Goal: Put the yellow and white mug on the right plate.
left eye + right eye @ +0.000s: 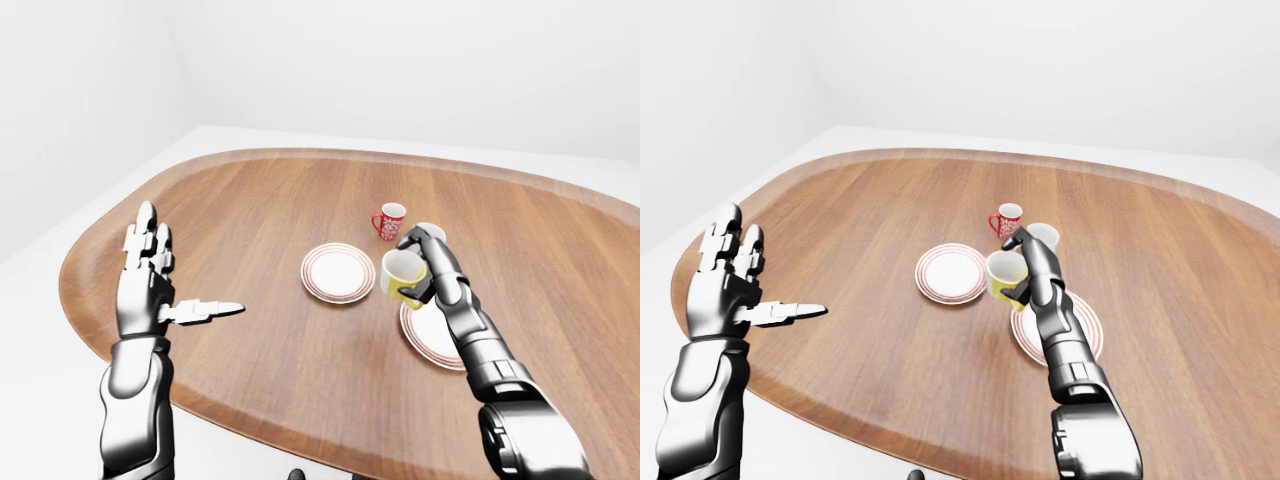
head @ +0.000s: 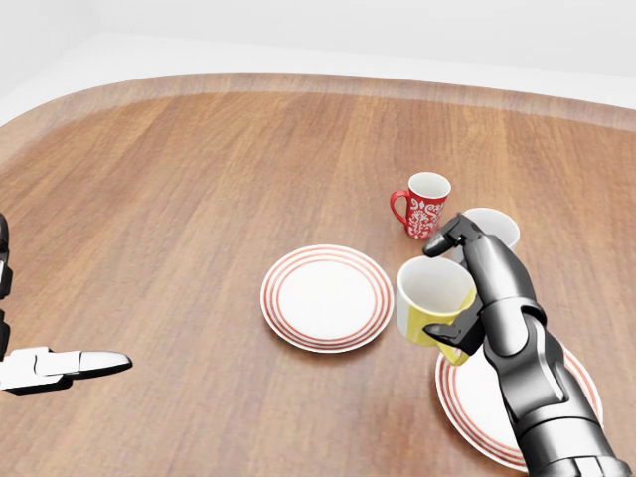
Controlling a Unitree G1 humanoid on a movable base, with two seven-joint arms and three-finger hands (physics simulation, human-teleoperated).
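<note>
The dark metallic right hand [image 2: 459,298] is closed round the yellow and white ceramic mug [image 2: 433,302], fingers wrapped over its far side and under its yellow base; the mug is held upright, mouth up, clear of the bench, and appears empty; in the head view it hangs between the two plates, over the left edge of the right white plate with red rim rings [image 2: 479,397], not yet set down. The carrying step is judged to be in hand, with placement left to do; a short shift to the view's lower right is called for, so that the mug is centred over that plate, then a level descent and a release of the fingers. Just beside the hand, toward the top, a plain white mug [image 2: 497,227] and a red patterned mug [image 2: 424,207] are seen; the left ringed plate [image 2: 326,297] lies bare on the oval wooden bench [image 2: 199,179]. The left hand [image 1: 150,285] is held spread and idle, gripping nothing, well apart at the left.
</note>
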